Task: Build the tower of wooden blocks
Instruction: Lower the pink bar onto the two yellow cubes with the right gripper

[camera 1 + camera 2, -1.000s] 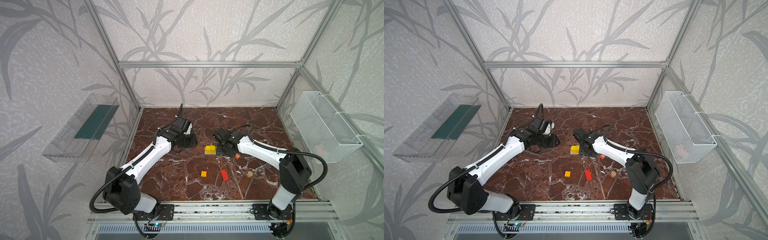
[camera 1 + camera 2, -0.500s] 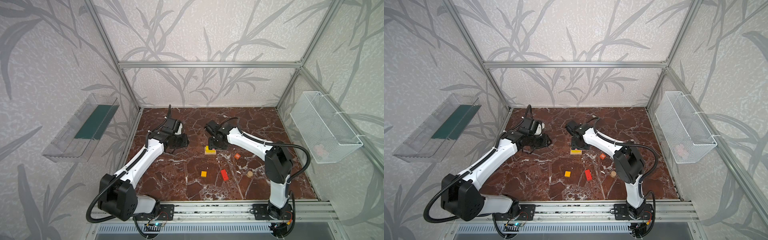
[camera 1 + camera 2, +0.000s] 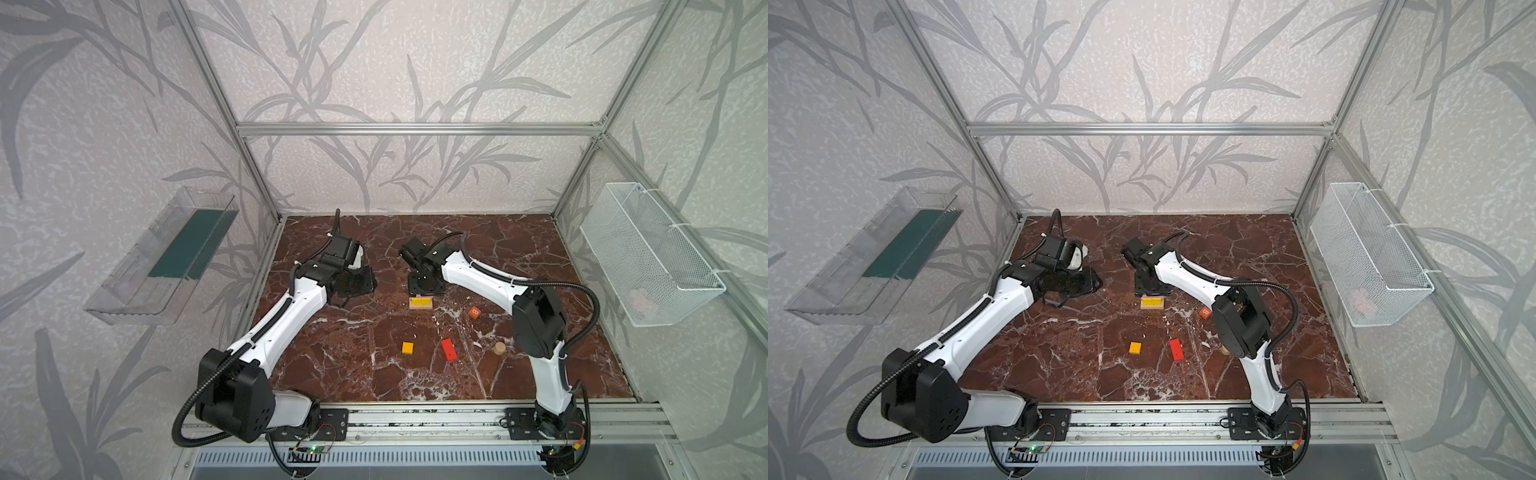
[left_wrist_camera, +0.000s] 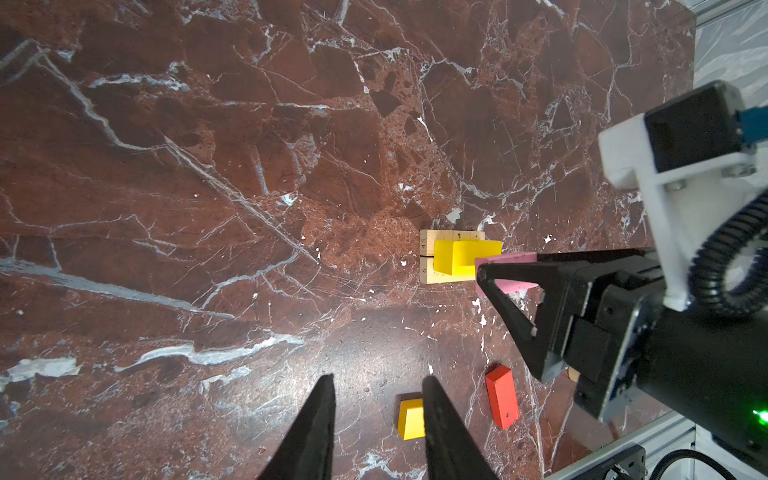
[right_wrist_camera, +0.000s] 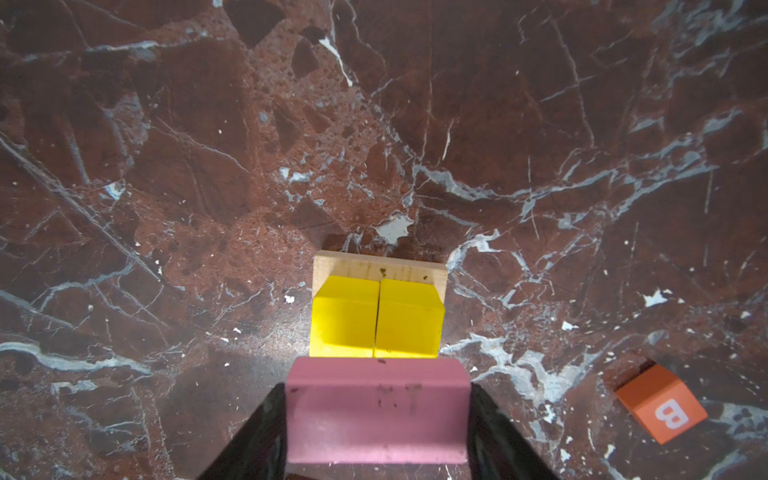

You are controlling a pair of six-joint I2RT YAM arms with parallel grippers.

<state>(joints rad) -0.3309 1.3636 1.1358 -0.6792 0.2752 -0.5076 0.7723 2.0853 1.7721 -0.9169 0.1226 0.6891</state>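
Right wrist view is showing the right claw (image 5: 378,428) clamping the pink brick (image 5: 376,374) close by the tower (image 5: 407,320), so far two yellow cubes (image 5: 345,320) on tan planks (image 5: 353,266), while the left claw (image 4: 378,378) is hanging part-open and empty, and the orange cube (image 3: 407,348), orange-red cube (image 5: 660,403), red brick (image 3: 448,349) and tan cylinder (image 3: 499,348) are lying unstacked.

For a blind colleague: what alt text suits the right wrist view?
The right gripper holds a pink brick close to two yellow cubes set side by side on a tan plank. An orange-red cube marked B lies apart on the marble table.
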